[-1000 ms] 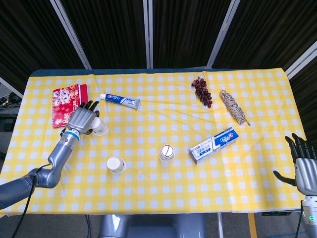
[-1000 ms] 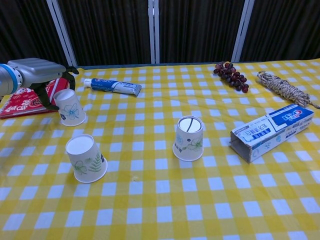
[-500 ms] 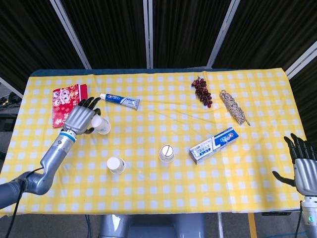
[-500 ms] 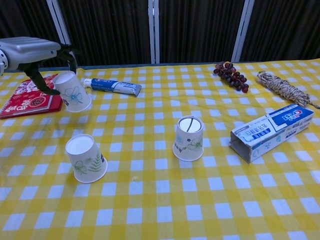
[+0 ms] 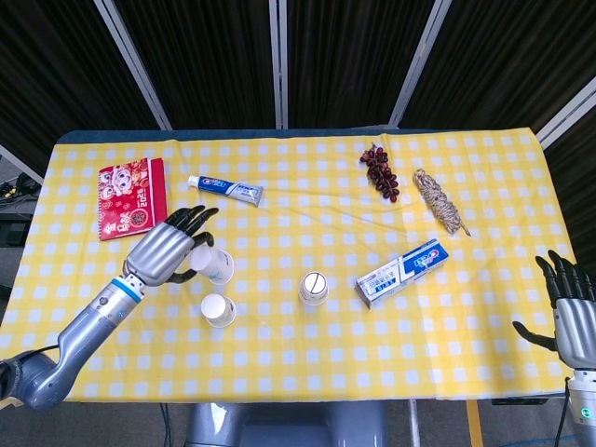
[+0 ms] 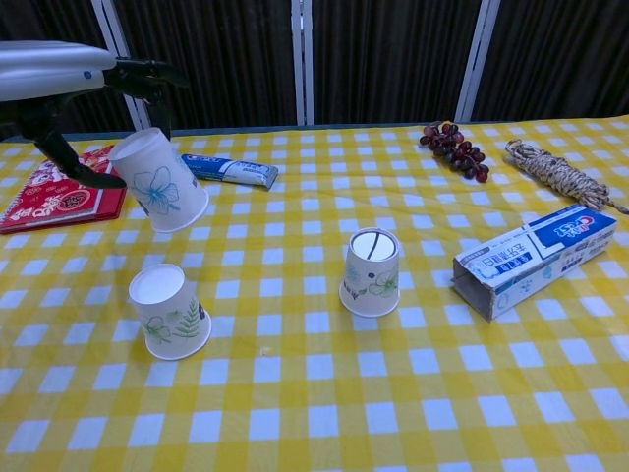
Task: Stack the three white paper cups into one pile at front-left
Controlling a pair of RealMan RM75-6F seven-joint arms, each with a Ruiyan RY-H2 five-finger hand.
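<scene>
The left robot hand (image 5: 169, 251) reaches in from the front-left corner, its forearm slanting up over the yellow checked table (image 5: 307, 363), back of the hand upward and fingers curled around a blue-flowered paper cup (image 6: 159, 194). That cup is lifted off the cloth, upside down and tilted, held just above and behind the fern-printed paper cup (image 6: 169, 312), which stands inverted on the table and apart from it. In the chest view the dark fingers reach behind the held cup's upturned base while the thumb is at its left side. The third paper cup (image 6: 371, 272) stands inverted to the right of the fern-printed one, well apart, with the toothpaste box (image 6: 536, 257) lying further right. The right robot hand (image 5: 570, 310) hangs off the table's front-right edge, fingers spread and holding nothing.
</scene>
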